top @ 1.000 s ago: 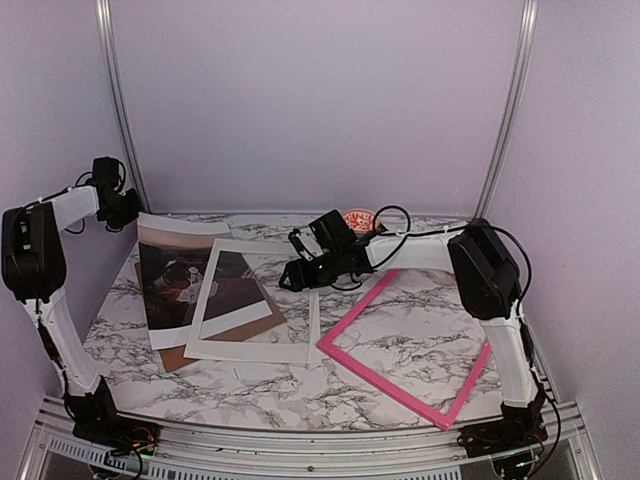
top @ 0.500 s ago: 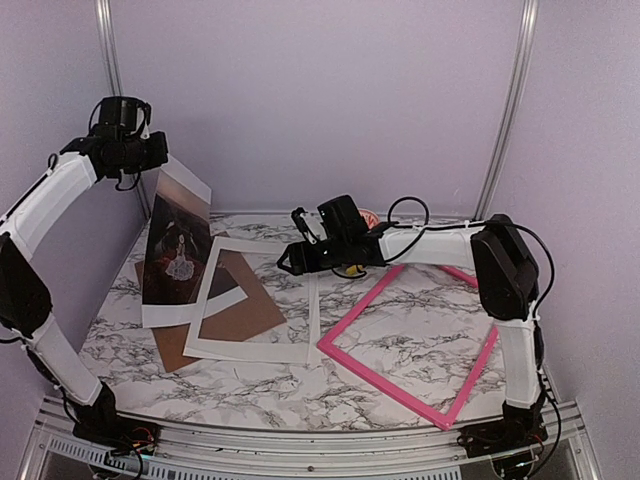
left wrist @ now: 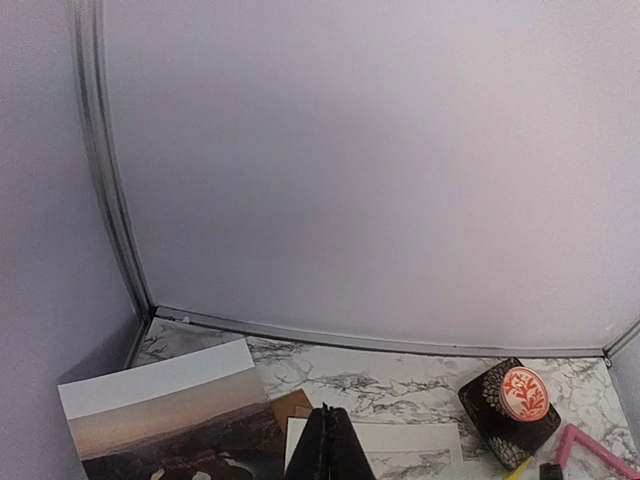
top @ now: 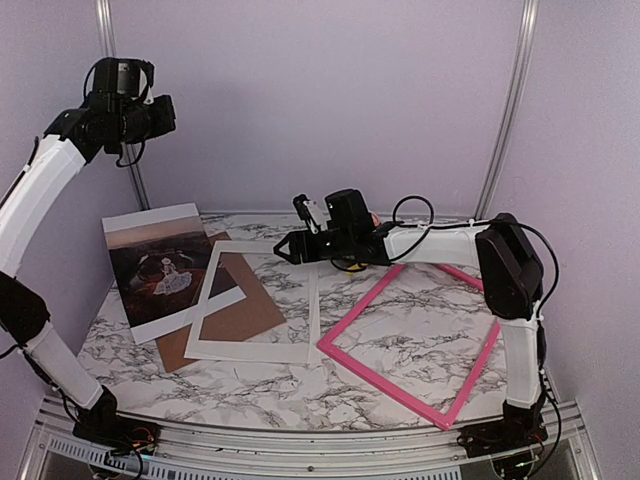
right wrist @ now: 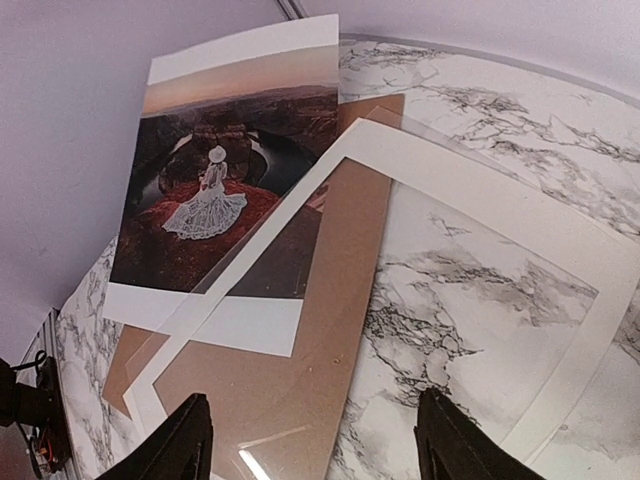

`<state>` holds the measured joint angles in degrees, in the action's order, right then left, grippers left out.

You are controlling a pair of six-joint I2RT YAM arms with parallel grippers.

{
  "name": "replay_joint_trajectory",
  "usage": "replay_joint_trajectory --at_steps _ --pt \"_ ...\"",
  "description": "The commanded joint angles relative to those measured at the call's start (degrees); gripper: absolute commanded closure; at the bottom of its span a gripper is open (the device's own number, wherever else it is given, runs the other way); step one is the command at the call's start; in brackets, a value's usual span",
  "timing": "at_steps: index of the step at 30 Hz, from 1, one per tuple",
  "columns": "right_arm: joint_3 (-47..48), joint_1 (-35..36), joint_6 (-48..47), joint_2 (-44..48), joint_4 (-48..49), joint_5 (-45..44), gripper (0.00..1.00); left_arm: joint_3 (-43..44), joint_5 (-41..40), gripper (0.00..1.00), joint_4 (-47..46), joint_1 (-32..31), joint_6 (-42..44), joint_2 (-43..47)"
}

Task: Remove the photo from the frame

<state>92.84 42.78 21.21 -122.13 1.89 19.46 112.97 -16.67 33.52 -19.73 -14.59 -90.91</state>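
The photo (top: 160, 268) is free at the table's left, its far end still up off the table, dark reddish scene with a white-dressed figure; its lower right corner lies under a white mat (top: 250, 350). It also shows in the right wrist view (right wrist: 215, 205) and the left wrist view (left wrist: 165, 415). The pink frame (top: 410, 340) lies flat at the right, nothing inside it. My left gripper (top: 160, 115) is high above the table's back left, shut and holding nothing (left wrist: 330, 445). My right gripper (top: 282, 250) hovers open over the mat's far edge, holding nothing (right wrist: 315, 440).
A brown backing board (top: 240, 312) lies under the white mat (right wrist: 500, 215), also seen in the right wrist view (right wrist: 300, 380). A black patterned box with a red-and-white disc (left wrist: 510, 400) stands at the back, behind the right arm. Walls close the left, back and right.
My left gripper let go of the photo and rose higher. The photo is dropping from hanging upright toward the table's left. My right gripper rose a little.
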Motion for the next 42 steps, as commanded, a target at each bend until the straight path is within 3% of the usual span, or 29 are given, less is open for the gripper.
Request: replay_joint_trajectory --at_steps 1,3,10,18,25,30,42 --pt "-1.86 -0.29 0.76 3.08 2.77 1.43 0.32 -12.45 -6.31 0.88 6.97 6.74 -12.45 -0.08" --pt "-3.14 -0.24 0.84 3.57 2.88 1.69 0.32 -21.5 -5.42 0.77 4.29 10.21 -15.55 2.72" --pt "-7.58 0.08 1.14 4.99 4.5 2.72 0.32 -48.12 2.42 0.58 -2.9 17.93 -22.99 15.11" --pt "-7.8 1.2 1.17 3.71 6.16 5.63 0.32 -65.69 11.86 0.27 -16.67 29.64 -21.04 14.39" --pt "-8.37 2.08 -0.13 3.66 5.88 6.01 0.32 -62.36 12.96 0.13 -32.29 35.8 -15.91 3.1" --pt "-8.88 2.17 -0.65 3.98 6.05 6.36 0.32 -58.8 15.2 0.09 -41.41 37.1 -15.55 -6.52" --pt "-8.43 2.18 -2.49 3.63 5.49 6.58 0.32 -47.09 14.33 0.04 -45.03 37.48 -15.45 -21.75"
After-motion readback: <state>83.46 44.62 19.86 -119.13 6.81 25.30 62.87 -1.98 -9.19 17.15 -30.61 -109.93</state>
